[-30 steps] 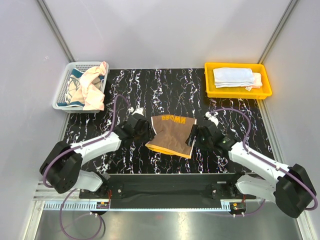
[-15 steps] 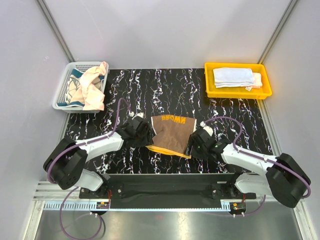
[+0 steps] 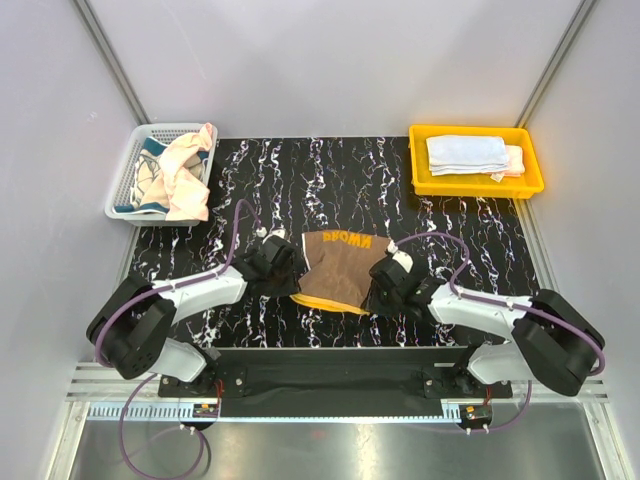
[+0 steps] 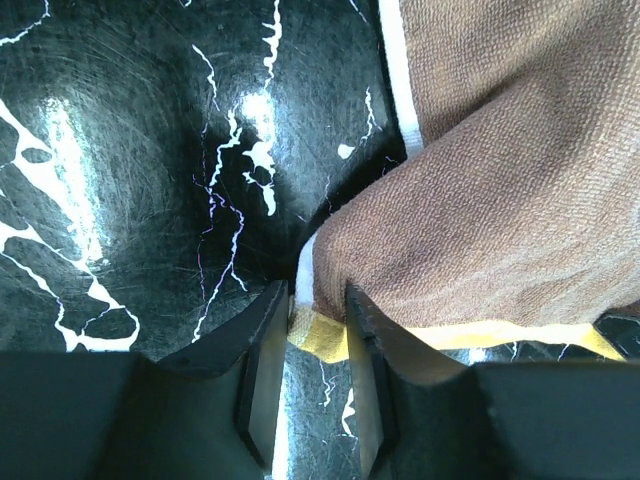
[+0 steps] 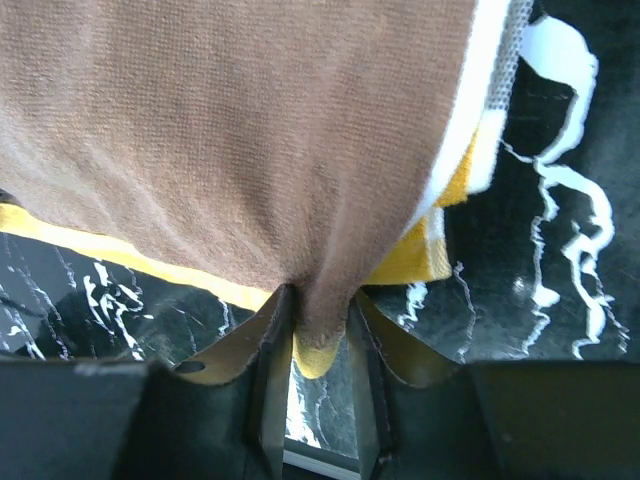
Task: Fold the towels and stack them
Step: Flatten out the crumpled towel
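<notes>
The brown towel (image 3: 340, 265) with an orange border and yellow lettering lies in the middle of the black marbled table. My left gripper (image 3: 293, 276) is at its near-left corner. In the left wrist view the yellow corner (image 4: 322, 335) sits between the narrowed jaws (image 4: 315, 300), touching both fingers. My right gripper (image 3: 379, 291) is at the near-right corner. There a bunched fold of brown cloth (image 5: 250, 130) with its yellow tip is pinched between the jaws (image 5: 318, 305). Other towels lie in the basket and the tray.
A white mesh basket (image 3: 122, 195) at the back left holds a pink towel (image 3: 186, 172) and a cream-teal towel (image 3: 150, 178), crumpled. A yellow tray (image 3: 476, 188) at the back right holds a folded pale towel (image 3: 465, 153) on a pink one (image 3: 514, 160).
Both grippers have come down to the towel's near corners and narrowed their jaws on the cloth. The right arm has slid left and nearer, bunching the near edge.
</notes>
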Available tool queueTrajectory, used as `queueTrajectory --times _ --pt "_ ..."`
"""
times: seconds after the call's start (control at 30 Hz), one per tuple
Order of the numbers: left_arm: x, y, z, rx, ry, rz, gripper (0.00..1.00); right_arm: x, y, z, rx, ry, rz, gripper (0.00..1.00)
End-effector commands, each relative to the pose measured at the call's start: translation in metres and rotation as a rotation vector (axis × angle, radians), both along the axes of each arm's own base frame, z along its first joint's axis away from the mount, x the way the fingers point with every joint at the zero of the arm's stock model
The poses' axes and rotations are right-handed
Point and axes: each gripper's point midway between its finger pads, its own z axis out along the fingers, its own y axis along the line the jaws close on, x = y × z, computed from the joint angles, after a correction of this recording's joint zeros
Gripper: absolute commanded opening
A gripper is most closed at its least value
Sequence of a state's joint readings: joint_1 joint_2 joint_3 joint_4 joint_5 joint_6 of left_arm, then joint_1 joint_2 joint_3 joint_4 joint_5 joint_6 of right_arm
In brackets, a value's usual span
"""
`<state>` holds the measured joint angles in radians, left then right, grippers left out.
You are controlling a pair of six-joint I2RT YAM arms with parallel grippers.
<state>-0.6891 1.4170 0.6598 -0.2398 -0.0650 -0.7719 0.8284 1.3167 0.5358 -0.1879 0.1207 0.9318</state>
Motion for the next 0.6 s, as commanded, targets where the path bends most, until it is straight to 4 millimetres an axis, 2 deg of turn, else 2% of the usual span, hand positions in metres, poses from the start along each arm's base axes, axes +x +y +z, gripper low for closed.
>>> queueTrajectory --times 0.0,0.07,0.27,0.43,0.57 --pt "0.005 -0.004 0.014 -0.017 -0.035 -0.008 0.33 -0.018 -0.032 -0.014 -0.130 0.044 -0.023 0.33" --pt "0.006 -0.004 0.019 -0.017 -0.046 -0.018 0.31 -0.018 -0.034 -0.006 -0.120 0.030 -0.026 0.34" --pt "0.005 -0.004 0.029 -0.018 -0.059 -0.039 0.24 -0.024 -0.039 0.001 -0.112 0.032 -0.024 0.45" --pt "0.003 -0.005 0.030 -0.022 -0.059 -0.052 0.20 -0.026 -0.038 -0.002 -0.099 0.035 -0.028 0.43" --pt "0.001 -0.006 0.030 -0.025 -0.052 -0.066 0.21 -0.028 -0.028 -0.007 -0.075 0.060 0.000 0.53"
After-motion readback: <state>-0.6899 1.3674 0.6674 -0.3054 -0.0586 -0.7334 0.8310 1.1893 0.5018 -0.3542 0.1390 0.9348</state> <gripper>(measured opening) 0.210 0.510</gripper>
